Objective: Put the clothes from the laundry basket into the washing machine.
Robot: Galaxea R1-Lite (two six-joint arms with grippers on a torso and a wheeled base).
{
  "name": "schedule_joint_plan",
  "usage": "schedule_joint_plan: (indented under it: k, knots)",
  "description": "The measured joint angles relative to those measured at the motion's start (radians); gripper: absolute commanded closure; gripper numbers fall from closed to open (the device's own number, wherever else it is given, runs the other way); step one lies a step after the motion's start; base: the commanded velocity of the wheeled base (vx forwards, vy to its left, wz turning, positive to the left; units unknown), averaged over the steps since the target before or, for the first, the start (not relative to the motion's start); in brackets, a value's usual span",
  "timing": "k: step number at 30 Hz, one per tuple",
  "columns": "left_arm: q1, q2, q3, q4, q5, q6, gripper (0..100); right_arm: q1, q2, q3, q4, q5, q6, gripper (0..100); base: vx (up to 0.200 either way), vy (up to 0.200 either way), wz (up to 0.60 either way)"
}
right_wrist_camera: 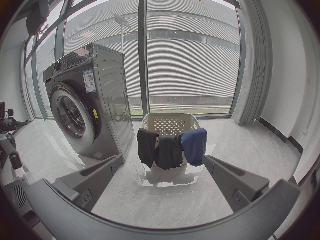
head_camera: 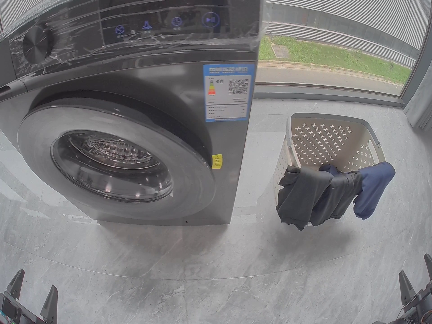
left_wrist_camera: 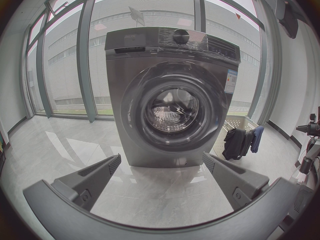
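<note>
The left tool (head_camera: 32, 293) sits low at the near left, its two fingers spread wide with nothing between them. The right tool (head_camera: 416, 277) sits low at the near right, also wide open and empty. Both are well apart from everything else, above a pale grey marbled floor (head_camera: 225, 257). Ahead of the left tool stands a dark grey washer (head_camera: 135, 91), its round glass door (head_camera: 112, 165) shut. To the washer's right, ahead of the right tool, a cream basket (head_camera: 333, 116) with star-shaped holes stands on the floor near a large window (head_camera: 337, 46). The clothes (head_camera: 315, 194) hang over the basket's near rim: two dark grey pieces side by side, and a blue piece (head_camera: 373, 185) at the right end.
</note>
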Motion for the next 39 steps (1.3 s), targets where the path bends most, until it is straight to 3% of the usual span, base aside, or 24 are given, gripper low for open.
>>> schedule_joint_plan:
  k: [9, 39]
  knots:
    - [0.0, 0.0, 0.0, 0.0, 0.0, 0.0, 0, 0.001, 0.0, 0.0, 0.0, 0.004, 0.0, 0, 0.0, 0.2, 0.0]
    - [0.0, 0.0, 0.0, 0.0, 0.0, -0.002, 0, 0.001, 0.0, 0.0, 0.0, 0.003, 0.0, 0, 0.0, 0.0, 0.0]
